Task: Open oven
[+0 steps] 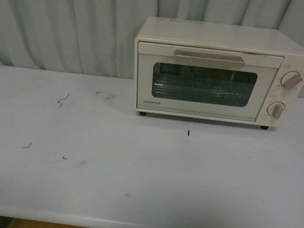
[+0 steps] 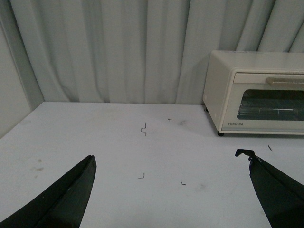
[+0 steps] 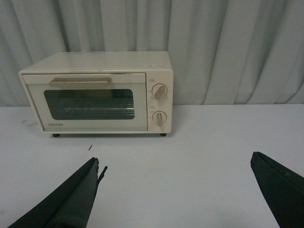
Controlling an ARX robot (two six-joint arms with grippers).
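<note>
Standing shut on the bench [image 1: 135, 172], the oven [image 1: 220, 72] is faced by left gripper [image 2: 167, 156] and right gripper [image 3: 175, 158], jaws parted.

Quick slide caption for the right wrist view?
Open right gripper faces the closed oven on the white table, handle untouched.

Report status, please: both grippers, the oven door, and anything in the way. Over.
Left gripper open, empty; right gripper open, empty. Oven door shut, handle untouched. Nothing seen in front of the door.
</note>
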